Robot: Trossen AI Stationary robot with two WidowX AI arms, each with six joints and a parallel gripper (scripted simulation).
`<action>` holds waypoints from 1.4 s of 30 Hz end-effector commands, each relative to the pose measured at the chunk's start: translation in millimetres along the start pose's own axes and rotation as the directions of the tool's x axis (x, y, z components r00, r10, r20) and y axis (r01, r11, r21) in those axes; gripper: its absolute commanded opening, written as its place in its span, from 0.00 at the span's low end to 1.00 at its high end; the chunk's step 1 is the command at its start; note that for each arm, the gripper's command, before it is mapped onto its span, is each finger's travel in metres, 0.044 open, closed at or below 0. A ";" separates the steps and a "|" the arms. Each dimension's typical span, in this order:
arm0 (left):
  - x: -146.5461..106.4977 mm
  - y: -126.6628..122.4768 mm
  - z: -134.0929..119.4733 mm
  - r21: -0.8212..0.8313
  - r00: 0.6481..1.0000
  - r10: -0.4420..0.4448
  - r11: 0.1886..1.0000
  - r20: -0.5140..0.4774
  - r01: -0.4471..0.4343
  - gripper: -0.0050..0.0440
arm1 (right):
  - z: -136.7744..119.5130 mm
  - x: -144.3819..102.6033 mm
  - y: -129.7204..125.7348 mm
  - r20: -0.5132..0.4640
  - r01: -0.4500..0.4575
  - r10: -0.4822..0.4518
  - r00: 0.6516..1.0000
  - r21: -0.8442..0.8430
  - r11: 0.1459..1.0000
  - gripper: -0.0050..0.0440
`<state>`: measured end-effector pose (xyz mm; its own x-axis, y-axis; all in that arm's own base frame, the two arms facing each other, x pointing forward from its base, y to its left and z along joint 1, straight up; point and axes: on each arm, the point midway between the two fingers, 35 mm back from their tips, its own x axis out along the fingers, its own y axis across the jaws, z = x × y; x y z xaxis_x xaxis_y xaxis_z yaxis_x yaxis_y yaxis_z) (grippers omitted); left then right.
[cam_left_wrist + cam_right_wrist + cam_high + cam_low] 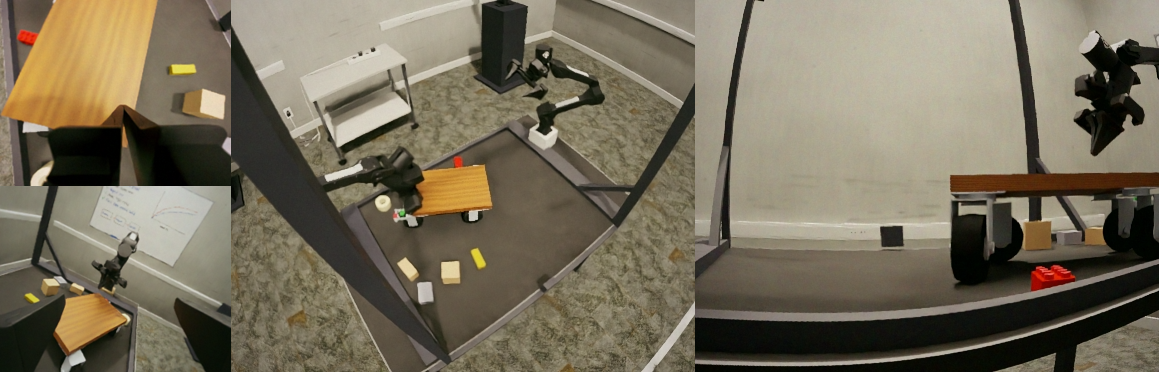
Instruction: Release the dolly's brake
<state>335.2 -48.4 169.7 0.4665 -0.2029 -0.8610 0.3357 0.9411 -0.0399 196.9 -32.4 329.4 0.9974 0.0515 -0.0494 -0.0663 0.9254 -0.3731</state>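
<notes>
The dolly (453, 190) has a wooden deck and stands on its black casters on the dark mat. It also shows in the exterior view (1055, 181) and the left wrist view (87, 62). The caster at its near left corner carries the brake pedal (400, 214), with a green end and a red end; I cannot tell which end is down. My left gripper (412, 202) (122, 108) is shut on nothing, its tips just above the deck's edge by that caster, and it touches nothing in the exterior view (1102, 125). My right gripper (530, 80) is open and empty, high above its base.
A red brick (458, 161) lies behind the dolly and a white roll (383, 203) to its left. A yellow block (478, 258), two tan blocks (450, 272) (407, 269) and a grey block (425, 292) lie in front. A white cart (358, 95) and a black pedestal (503, 42) stand off the mat.
</notes>
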 end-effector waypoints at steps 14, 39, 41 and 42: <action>-8.8 21.5 -56.7 0.218 0.914 0.048 0.975 -0.404 0.045 0.00 | 41.4 -35.6 -21.5 0.037 0.023 -0.036 0.999 0.307 0.951 1.00; -16.2 22.9 -71.9 0.256 0.871 0.047 0.962 -0.490 0.092 0.00 | 45.8 -42.3 -24.0 0.027 0.052 -0.067 0.997 0.371 0.927 1.00; -16.2 22.9 -71.9 0.256 0.871 0.047 0.962 -0.490 0.092 0.00 | 45.8 -42.3 -24.0 0.027 0.052 -0.067 0.997 0.371 0.927 1.00; -16.2 22.9 -71.9 0.256 0.871 0.047 0.962 -0.490 0.092 0.00 | 45.8 -42.3 -24.0 0.027 0.052 -0.067 0.997 0.371 0.927 1.00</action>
<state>275.4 -4.3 141.8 0.0060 -0.0014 -1.0000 0.5724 0.8199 0.0023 157.5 -39.3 380.6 1.0000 -0.0020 -0.0003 0.0020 1.0000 -0.0074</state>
